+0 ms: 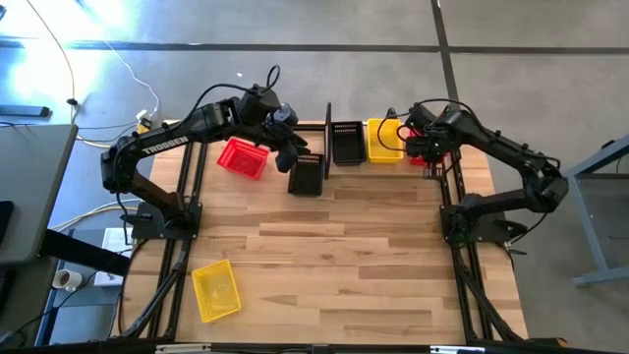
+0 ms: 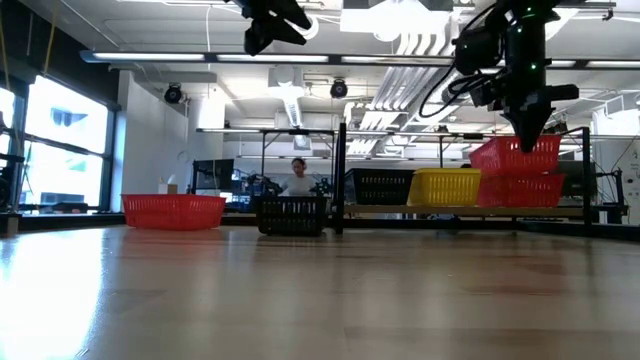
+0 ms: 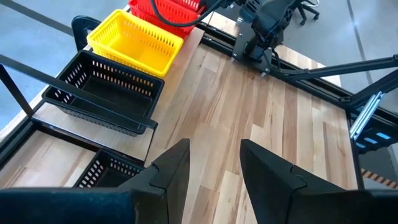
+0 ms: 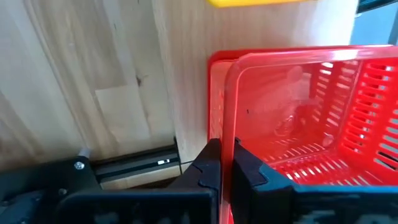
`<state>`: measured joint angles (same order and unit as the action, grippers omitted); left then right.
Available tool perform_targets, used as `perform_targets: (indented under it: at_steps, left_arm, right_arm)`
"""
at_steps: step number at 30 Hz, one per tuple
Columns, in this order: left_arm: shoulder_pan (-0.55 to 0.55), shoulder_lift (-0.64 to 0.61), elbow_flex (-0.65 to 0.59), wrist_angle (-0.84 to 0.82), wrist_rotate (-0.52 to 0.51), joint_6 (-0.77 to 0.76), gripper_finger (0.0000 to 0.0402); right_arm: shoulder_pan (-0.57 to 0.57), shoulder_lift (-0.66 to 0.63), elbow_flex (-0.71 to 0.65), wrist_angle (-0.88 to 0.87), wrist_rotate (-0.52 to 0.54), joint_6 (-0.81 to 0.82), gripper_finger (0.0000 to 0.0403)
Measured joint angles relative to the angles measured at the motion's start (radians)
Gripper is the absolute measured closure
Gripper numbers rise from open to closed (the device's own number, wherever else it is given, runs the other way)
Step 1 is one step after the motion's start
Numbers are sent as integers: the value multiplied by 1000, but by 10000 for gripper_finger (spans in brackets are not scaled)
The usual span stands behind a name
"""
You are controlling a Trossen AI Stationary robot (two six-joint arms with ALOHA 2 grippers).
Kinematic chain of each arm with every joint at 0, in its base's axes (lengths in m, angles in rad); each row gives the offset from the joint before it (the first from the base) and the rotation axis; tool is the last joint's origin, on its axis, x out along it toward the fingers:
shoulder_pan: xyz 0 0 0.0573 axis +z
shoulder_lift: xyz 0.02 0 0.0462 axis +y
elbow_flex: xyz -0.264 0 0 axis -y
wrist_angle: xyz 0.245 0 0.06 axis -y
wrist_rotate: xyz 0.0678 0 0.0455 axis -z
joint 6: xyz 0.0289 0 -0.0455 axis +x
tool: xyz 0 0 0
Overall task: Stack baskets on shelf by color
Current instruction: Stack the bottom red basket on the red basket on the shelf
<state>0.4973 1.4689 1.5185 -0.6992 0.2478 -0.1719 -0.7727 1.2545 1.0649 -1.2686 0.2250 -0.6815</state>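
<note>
From above, we see the right end effector at the shelf's far end, beside a yellow basket. Level across the desk, it grips a tilted red basket above another red basket. Past our left end effector, fingers apart, a black basket sits ahead. Our right wrist shows fingers clamping the red rim.
</note>
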Motion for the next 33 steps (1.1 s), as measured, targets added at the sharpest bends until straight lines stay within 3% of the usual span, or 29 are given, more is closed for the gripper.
perform_targets:
  at_steps: [10, 26, 33]
  left_arm:
    - [0, 0, 0, 0, -1, -8, 271]
    - [0, 0, 0, 0, -1, -10, 271]
    - [0, 0, 0, 0, -8, -16, 271]
  right_arm:
    - [0, 66, 0, 1, 11, 12, 403]
    - [0, 69, 0, 5, 15, 3, 402]
    - [0, 69, 0, 10, 22, 3, 349]
